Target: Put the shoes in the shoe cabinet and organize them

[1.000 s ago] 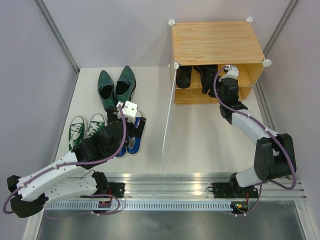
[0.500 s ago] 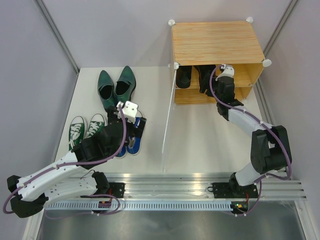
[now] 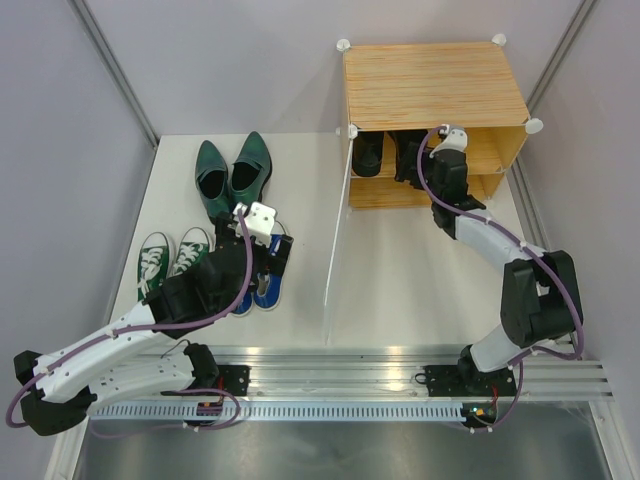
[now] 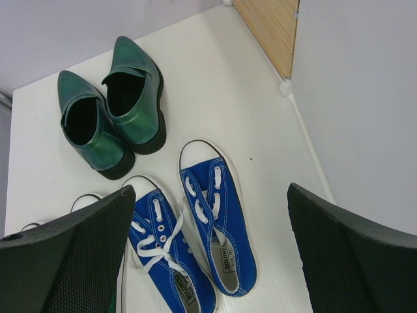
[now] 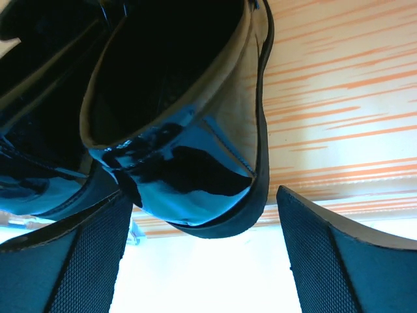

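- Top external view: over the last second my right arm has moved only slightly at the cabinet [image 3: 435, 80]. The wrist has slid left and a little deeper toward the black shoes [image 3: 400, 155].
- I read that as a final nudge or line-up of the pair. Both black shoes are already inside, on what looks like the upper shelf, so one pair of four looks stowed.
- The right tool [image 5: 202, 195] is open. Its fingers [image 5: 65, 261] stand either side of the nearer black shoe's heel and nothing is clamped. The shoe rests on the wood-grain shelf.
- My right arm is stretched forward from its base, elbow bent out to the right, wrist level with the cabinet mouth.
- My left arm has not shifted in that time. It reaches diagonally across the bench [image 3: 400, 270] with the wrist close to level.
- The left tool [image 4: 208, 192] is spread wide and empty, hanging above the blue sneakers [image 4: 215, 215] without touching them.
- The pointed green shoes [image 4: 111, 111] sit just beyond the blue pair, and the green sneakers [image 3: 170, 255] lie to their left. All three pairs are on the bench, outside the open door panel [image 3: 338, 240].
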### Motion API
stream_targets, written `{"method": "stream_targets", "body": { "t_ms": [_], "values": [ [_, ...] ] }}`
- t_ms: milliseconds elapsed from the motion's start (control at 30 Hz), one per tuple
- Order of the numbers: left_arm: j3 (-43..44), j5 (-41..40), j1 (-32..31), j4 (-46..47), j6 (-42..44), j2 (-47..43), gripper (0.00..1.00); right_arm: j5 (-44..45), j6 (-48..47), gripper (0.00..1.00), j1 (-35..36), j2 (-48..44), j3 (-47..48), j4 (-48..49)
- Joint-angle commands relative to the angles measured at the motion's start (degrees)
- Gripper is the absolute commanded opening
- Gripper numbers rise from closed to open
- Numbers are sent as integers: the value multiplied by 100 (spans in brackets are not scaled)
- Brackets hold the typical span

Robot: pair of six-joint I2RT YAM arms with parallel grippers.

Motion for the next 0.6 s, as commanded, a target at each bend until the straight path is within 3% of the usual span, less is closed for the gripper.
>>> {"method": "stream_targets", "body": {
  "t_ms": [0,333,567],
  "values": [
    [31,139,25,69,70,-18,100,157,-109,94,19,-250,257,106],
    [40,130,25,69,70,-9,100,148,-329,88,28,-92,406,150],
    [31,139,25,60,79,-9,100,51,-373,73,19,146,617,97]
  ]
}}
